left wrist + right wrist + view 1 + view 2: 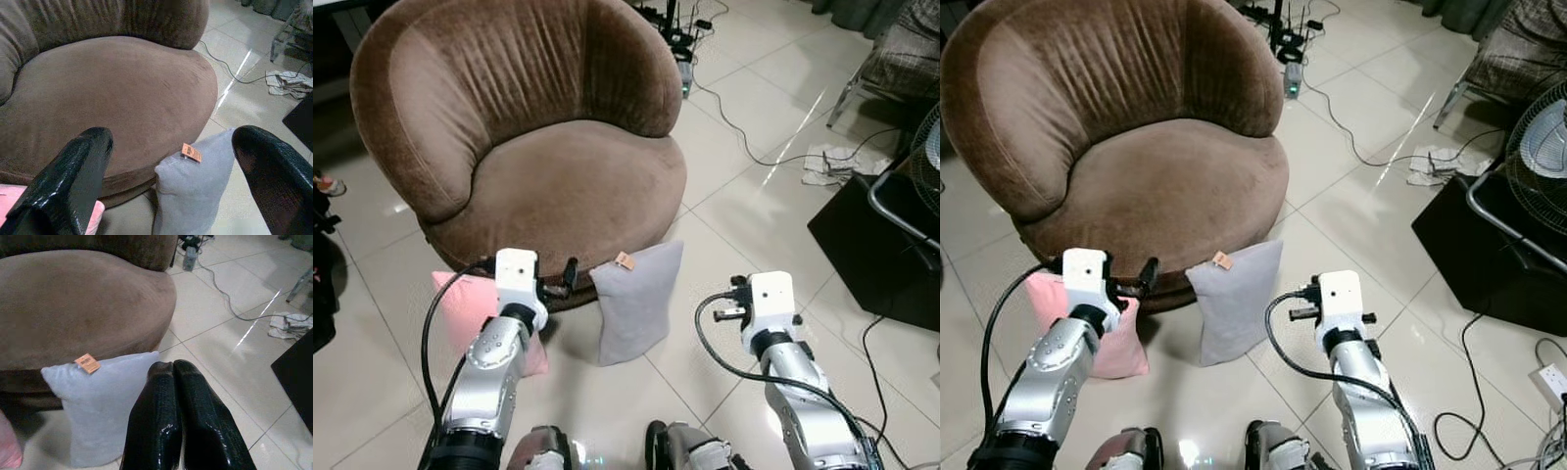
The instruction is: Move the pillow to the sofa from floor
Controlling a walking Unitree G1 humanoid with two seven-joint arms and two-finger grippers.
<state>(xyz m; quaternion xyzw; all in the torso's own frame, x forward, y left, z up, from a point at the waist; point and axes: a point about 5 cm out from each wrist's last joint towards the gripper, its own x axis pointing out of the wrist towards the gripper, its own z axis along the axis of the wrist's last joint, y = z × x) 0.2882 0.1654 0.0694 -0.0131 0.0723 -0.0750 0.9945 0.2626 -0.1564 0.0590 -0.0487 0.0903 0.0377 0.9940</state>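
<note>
A grey pillow (634, 308) with an orange tag (191, 152) stands on the tiled floor, leaning against the front of a round brown velvet sofa chair (568, 176). A pink pillow (465, 299) leans on the chair base further left, partly hidden by my left arm. My left gripper (171, 142) is open wide, held above the grey pillow's top left corner, near the seat's front edge. My right gripper (174, 364) is shut with nothing in it, hovering just short of the grey pillow's right edge.
A black box (881, 245) and a fan (1542, 137) stand to the right. Cables (744, 137) and a crumpled cloth (827, 162) lie on the tiles beyond. A plaid-covered seat (901, 54) sits at the far right. Open floor lies in front of the pillows.
</note>
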